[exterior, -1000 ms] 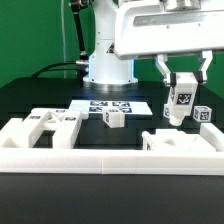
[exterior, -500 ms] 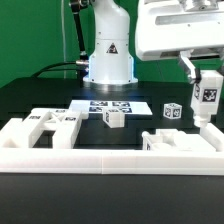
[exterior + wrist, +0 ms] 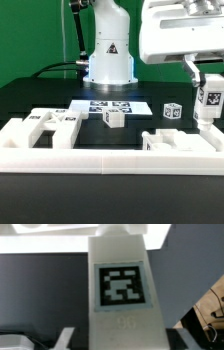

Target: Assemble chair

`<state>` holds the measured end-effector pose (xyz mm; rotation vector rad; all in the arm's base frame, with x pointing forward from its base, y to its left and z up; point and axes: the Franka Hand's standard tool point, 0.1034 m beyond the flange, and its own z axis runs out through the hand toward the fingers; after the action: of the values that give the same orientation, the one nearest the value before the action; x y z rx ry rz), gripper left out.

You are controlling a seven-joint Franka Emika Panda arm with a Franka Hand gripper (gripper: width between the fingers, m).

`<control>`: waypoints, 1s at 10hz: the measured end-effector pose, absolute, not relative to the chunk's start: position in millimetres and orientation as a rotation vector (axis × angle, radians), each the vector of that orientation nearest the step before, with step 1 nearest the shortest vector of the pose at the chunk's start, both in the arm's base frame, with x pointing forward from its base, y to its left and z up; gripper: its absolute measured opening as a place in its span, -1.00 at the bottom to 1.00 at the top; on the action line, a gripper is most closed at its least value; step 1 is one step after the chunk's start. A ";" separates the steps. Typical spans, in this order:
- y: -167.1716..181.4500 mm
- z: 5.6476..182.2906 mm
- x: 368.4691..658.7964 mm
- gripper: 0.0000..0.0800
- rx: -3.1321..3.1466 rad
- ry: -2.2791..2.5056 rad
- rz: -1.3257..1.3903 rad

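Your two-finger gripper (image 3: 204, 80) is pinching the upper end of a white blocky plastic chair leg (image 3: 208, 104), a long bar bearing a square black-and-white tag. The leg is at the exterior view's right, just behind a white slotted plastic panel (image 3: 180, 143). Whether its foot touches the table is unclear. Its long axis is vertical, free end pointing down. This upright hold likely readies it for seating into a slot.

White chair piece (image 3: 118, 249), black-and-white tag (image 3: 121, 287) facing camera, dark table (image 3: 40, 291) behind
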<state>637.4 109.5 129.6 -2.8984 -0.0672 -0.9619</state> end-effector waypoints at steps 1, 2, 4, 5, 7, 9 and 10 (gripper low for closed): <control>106.7 123.3 638.4 -0.27 -2.898 -0.071 -0.983; 105.0 119.2 640.6 -0.27 -2.905 -0.082 -0.974; 100.7 114.3 641.5 -0.27 -2.913 -0.088 -0.970; 100.6 112.5 640.7 -0.27 -2.915 -0.089 -0.966; 102.6 108.3 638.7 -0.27 -2.917 -0.094 -0.956; 104.2 103.4 636.8 -0.27 -2.920 -0.098 -0.945; 105.7 101.1 636.2 -0.27 -2.920 -0.100 -0.943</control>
<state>636.2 105.7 101.1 -2.9195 -0.1004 -0.9433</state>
